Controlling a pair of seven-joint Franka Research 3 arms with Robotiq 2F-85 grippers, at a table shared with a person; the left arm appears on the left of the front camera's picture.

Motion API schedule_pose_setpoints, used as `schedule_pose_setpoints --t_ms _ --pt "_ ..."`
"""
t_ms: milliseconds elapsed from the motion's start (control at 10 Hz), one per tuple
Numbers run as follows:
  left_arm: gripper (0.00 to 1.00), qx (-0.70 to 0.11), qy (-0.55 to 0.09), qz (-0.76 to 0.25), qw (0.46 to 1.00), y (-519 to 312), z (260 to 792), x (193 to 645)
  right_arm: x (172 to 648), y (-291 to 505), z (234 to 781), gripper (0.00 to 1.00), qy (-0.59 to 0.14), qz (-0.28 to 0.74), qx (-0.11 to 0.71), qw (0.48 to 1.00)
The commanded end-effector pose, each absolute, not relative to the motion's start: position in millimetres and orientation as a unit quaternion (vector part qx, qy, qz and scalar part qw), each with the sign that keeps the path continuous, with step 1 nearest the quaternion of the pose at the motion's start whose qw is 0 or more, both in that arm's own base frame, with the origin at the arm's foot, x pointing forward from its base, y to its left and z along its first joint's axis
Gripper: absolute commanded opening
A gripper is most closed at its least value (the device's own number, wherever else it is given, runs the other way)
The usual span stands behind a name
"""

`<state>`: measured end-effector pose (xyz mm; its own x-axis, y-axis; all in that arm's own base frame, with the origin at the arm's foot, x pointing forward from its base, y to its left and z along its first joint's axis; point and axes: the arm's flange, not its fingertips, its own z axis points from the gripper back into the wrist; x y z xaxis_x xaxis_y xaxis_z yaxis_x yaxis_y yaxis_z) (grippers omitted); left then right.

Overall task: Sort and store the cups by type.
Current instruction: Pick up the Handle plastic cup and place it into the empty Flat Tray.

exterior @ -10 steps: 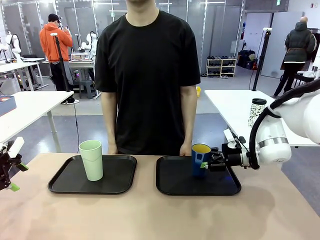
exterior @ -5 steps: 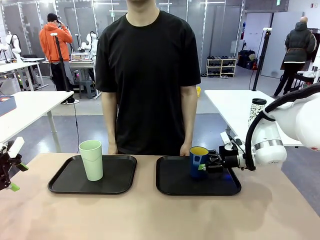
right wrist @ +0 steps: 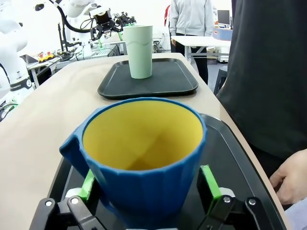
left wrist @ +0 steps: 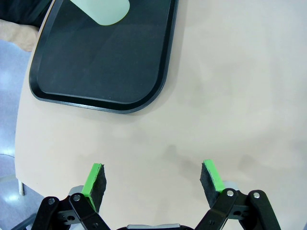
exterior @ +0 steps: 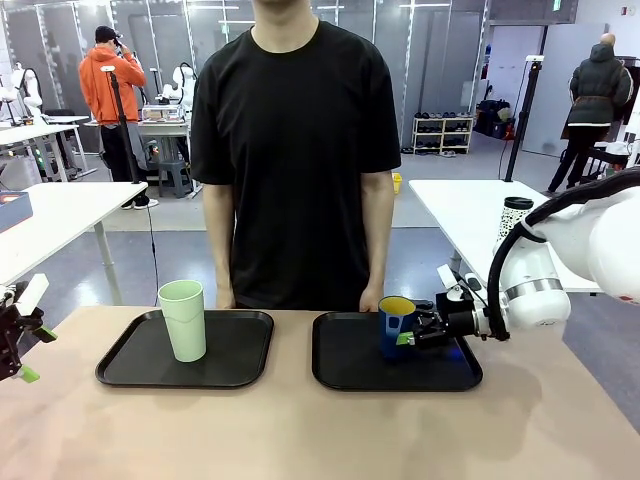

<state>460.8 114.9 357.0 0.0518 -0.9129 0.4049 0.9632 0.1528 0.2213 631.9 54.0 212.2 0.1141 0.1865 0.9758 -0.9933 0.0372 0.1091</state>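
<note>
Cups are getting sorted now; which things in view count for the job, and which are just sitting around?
Job: mint-green tumbler on left tray; blue mug on right tray, between right gripper pads.
Lying about: white speckled cup on side table.

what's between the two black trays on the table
Nothing: in the front view bare tan tabletop separates the left tray from the right tray.

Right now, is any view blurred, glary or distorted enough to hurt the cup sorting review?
Front view: sharp and evenly lit, soft shadows under the blue mug and mint tumbler. Left wrist view: crisp, with a mild sheen on the black tray. Right wrist view: wide-angle, so the near mug looks oversized; the background is softer.
</note>
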Motion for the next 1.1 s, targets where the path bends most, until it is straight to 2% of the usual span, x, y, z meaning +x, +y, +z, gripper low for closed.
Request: schedule_pose_setpoints --t_ms 0,700,1000 --pt "1.00 -0.050 -0.238 -0.653 0.717 116 357 460 636 54 218 1.00 -0.413 0.508 0.471 0.592" --pt "1.00 -0.050 -0.238 -0.653 0.717 116 357 460 617 20 227 1.00 -0.412 0.499 0.462 0.607" --pt "1.00 -0.050 -0.238 -0.653 0.717 116 357 460 596 -10 245 1.00 -0.389 0.494 0.415 0.657"
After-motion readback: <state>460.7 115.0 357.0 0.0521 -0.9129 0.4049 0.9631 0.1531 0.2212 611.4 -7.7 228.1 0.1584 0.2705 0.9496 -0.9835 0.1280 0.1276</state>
